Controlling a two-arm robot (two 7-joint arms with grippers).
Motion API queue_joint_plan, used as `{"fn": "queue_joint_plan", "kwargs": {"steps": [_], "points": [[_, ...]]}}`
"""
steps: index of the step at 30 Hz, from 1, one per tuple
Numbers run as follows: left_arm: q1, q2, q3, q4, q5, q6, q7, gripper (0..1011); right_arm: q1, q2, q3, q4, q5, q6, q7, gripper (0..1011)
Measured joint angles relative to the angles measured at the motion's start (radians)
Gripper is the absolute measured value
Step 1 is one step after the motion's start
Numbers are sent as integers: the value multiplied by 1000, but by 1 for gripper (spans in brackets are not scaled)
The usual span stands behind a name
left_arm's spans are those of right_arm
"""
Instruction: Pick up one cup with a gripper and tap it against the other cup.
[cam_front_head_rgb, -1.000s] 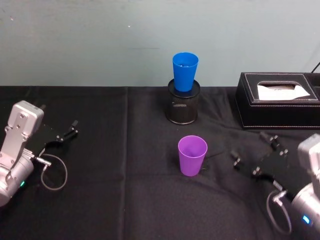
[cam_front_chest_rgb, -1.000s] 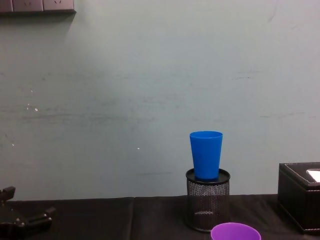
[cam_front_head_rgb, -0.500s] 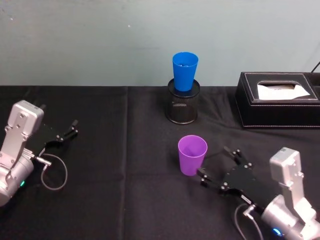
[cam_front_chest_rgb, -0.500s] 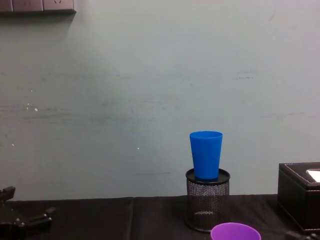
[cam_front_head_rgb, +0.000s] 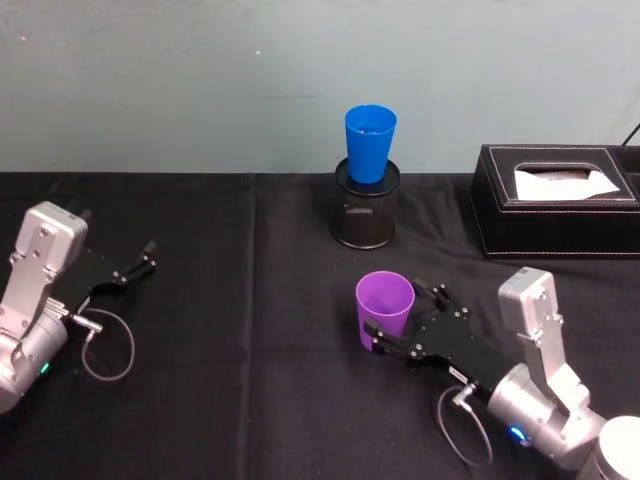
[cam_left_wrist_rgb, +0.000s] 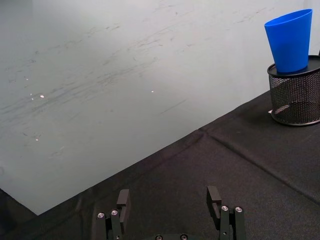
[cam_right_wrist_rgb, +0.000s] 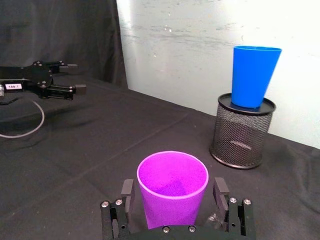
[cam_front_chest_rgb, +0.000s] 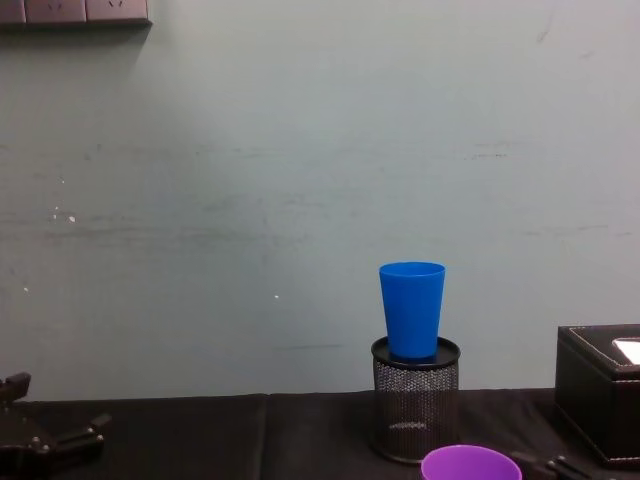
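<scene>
Black flat-jawed right gripper (cam_front_head_rgb: 393, 308) is straddling purple tapered plastic cup (cam_right_wrist_rgb: 172, 186), jaws apart; squeezing gently, centred, is looking safest. Left gripper (cam_front_head_rgb: 145, 257) is idling open, well left of cup.

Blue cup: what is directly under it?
The blue cup stands upright on the closed top of an upside-down black wire-mesh pen holder. The cup's bottom rests on the holder's top, and the holder's inside is covered.

Two cups were out there: one purple cup (cam_front_head_rgb: 385, 310), one blue cup (cam_front_head_rgb: 370, 143). One mesh pen holder (cam_front_head_rgb: 365, 218), one black tissue box (cam_front_head_rgb: 555, 205). Two hands counted, left hand (cam_front_head_rgb: 148, 257) and right hand (cam_front_head_rgb: 396, 308).
</scene>
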Motion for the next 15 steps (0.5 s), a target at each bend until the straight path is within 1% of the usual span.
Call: {"fn": "queue_joint_plan", "kwargs": {"steps": [9, 10, 12, 15], "points": [[0, 0, 0, 0, 0, 0, 0, 1000, 48, -51, 6, 71, -1, 4, 34, 1003], [0, 0, 0, 0, 0, 0, 0, 1000, 48, -51, 6, 71, -1, 4, 34, 1003], [0, 0, 0, 0, 0, 0, 0, 1000, 62, -66, 6, 89, -4, 5, 44, 1003], [0, 0, 0, 0, 0, 0, 0, 1000, 72, -79, 7, 102, -11, 7, 52, 1003]]}}
